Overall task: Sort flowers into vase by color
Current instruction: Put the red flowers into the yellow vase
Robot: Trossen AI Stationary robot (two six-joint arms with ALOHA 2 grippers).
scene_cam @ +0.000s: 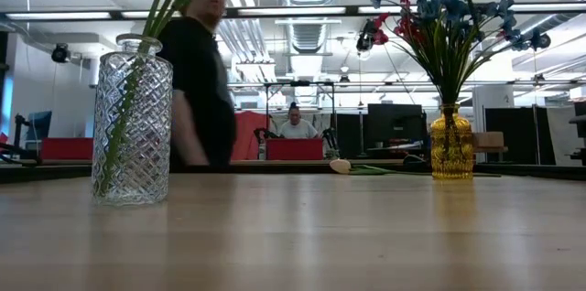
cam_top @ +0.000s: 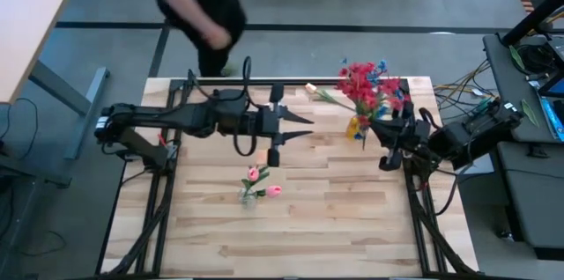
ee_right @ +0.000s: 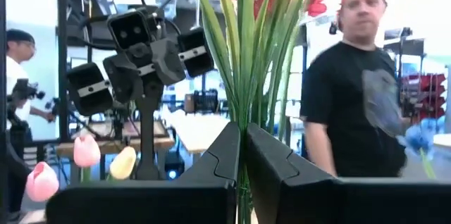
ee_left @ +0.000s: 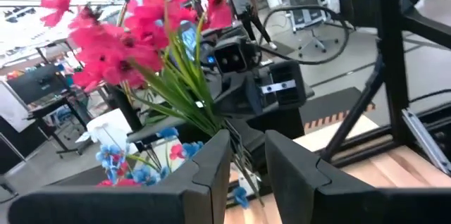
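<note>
Right claw (ee_right: pixel 243 157) pinched on red flowers' (cam_top: pixel 361 82) stems; left claw (ee_left: pixel 246 175) narrowly open, empty.

Wooden table (cam_top: pixel 352 218): clear vase (scene_cam: pixel 132 126), amber vase (scene_cam: pixel 451 146), loose tulip (scene_cam: pixel 341 167)

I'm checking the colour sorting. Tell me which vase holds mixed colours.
The small yellow vase at the table's far right: red and blue flowers stand together in it. The clear vase is mixed too: pink buds and a pale yellow one.
</note>
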